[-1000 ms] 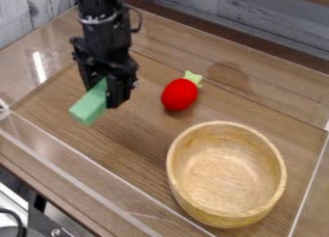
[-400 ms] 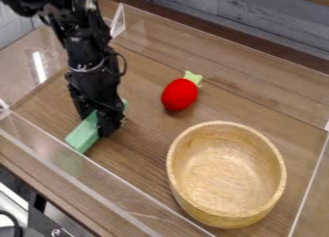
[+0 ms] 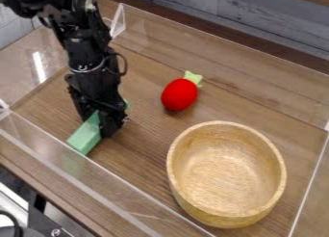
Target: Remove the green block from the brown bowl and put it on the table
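The mint-green block [image 3: 85, 137] is low at the left of the dark wood-grain table [image 3: 154, 144], its lower end at or very near the tabletop. My black gripper [image 3: 102, 121] points straight down and is shut on the block's middle. The light tan brown bowl [image 3: 228, 173] sits at the front right, with nothing inside it, well apart from the gripper.
A red round fruit with a green stem [image 3: 180, 93] lies between the gripper and the bowl, toward the back. Low clear acrylic walls [image 3: 77, 188] edge the table, one close in front of the block.
The gripper has come down and toward the left front with the green block in it. In the last half second it has kept still.
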`<state>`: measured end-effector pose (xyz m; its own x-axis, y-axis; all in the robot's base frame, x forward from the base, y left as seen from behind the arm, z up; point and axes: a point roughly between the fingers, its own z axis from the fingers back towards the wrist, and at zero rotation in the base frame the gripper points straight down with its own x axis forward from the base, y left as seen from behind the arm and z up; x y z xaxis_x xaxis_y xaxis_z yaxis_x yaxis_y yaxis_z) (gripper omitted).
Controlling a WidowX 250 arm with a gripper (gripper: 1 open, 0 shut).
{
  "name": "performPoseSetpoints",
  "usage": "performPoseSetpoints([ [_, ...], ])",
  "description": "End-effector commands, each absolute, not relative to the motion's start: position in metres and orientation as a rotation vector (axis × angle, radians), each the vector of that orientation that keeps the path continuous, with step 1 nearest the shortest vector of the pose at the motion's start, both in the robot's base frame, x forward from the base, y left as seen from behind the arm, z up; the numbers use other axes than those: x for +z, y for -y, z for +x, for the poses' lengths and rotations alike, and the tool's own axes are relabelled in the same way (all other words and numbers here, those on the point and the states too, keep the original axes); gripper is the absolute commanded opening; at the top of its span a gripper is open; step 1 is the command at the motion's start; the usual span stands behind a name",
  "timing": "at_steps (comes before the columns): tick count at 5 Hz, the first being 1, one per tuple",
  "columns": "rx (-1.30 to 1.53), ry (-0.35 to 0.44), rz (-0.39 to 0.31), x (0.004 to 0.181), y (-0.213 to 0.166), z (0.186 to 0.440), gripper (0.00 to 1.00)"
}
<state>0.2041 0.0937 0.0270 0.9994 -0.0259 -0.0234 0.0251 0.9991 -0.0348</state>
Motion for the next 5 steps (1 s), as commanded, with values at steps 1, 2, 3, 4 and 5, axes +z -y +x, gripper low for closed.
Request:
performPoseSetpoints([
  [1,-0.012,-0.008,-0.03,0.035,-0.094,0.211,0.0],
  [2,-0.004,-0.012,-0.035,0.038,-0.094,0.211,1.0],
  [3,-0.002,0.0,-0.041,0.045,-0.093,0.214,1.0],
  [4,-0.001,0.01,-0.047,0.05,-0.093,0.217,1.0],
  [5,-0.004,0.024,-0.053,0.059,-0.092,0.22,1.0],
])
